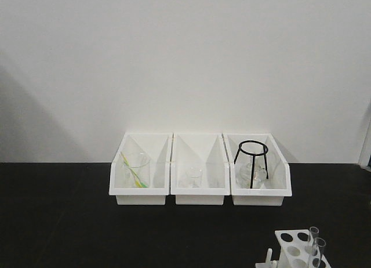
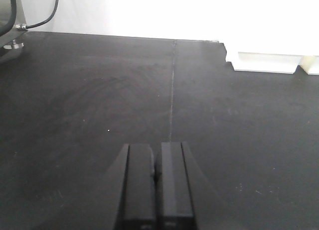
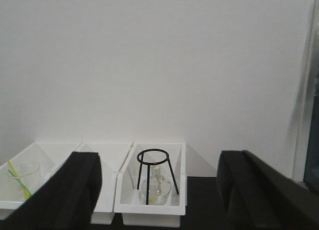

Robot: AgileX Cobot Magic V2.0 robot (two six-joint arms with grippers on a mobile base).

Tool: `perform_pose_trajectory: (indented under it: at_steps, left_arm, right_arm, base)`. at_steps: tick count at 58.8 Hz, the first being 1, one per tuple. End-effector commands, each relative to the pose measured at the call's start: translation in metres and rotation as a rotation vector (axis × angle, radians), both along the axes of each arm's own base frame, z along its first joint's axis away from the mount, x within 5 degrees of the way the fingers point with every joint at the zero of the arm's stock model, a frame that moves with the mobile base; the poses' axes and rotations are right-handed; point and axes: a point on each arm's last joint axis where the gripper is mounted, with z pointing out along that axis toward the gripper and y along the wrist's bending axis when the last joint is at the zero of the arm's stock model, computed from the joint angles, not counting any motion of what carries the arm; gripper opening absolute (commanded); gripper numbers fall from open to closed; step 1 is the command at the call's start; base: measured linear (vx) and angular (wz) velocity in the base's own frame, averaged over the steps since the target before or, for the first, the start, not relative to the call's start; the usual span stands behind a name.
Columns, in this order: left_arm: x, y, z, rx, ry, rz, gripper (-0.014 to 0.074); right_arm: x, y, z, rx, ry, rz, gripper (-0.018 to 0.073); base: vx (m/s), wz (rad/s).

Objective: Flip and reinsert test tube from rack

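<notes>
The white rack (image 1: 293, 249) stands at the bottom right of the front view, partly cut off by the frame edge. Two clear test tubes (image 1: 313, 242) stand upright in its right-hand holes. Neither gripper shows in the front view. My left gripper (image 2: 156, 163) is shut and empty, low over the bare black table in the left wrist view. My right gripper (image 3: 158, 182) is wide open and empty, raised and facing the three bins. The rack and tubes do not show in either wrist view.
Three white open-front bins stand along the back wall: the left bin (image 1: 139, 170) holds a beaker with a yellow-green stick, the middle bin (image 1: 198, 170) a small beaker, the right bin (image 1: 258, 170) a black ring tripod (image 3: 155, 171) over a glass flask.
</notes>
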Motion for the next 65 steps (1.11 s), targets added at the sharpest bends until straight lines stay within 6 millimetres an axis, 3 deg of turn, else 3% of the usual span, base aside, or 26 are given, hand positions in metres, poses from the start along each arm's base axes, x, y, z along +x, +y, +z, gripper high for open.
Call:
perform_pose_trajectory:
  at_steps: [1,33,44,48,65]
  left_arm:
    - [0.001,-0.001,0.008,0.004,-0.098,-0.012,-0.0006]
    - [0.001,-0.001,0.008,0.004,-0.098,-0.012,-0.0006]
    - [0.001,-0.001,0.008,0.004,-0.098,-0.012,-0.0006]
    - [0.001,-0.001,0.008,0.004,-0.098,-0.012,-0.0006]
    - [0.001,-0.001,0.008,0.004,-0.098,-0.012,-0.0006]
  right_arm:
    - [-0.011,0.001,0.018,0.006,-0.093,0.012,0.0498]
    - [-0.018,0.0,0.022,0.01,-0.123,0.012,0.0371]
    - [-0.036,-0.002,0.02,0.023,-0.171,0.002,0.0306]
    - [-0.048,-0.003,0.007,0.009,-0.186,-0.007,0.0251]
    - [-0.084,-0.006,-0.084,-0.075,-0.168,-0.04,-0.0015]
  base:
    - [0.0,0.0]
    - [0.0,0.0]
    - [0.0,0.0]
    - [0.0,0.0]
    - [0.0,0.0]
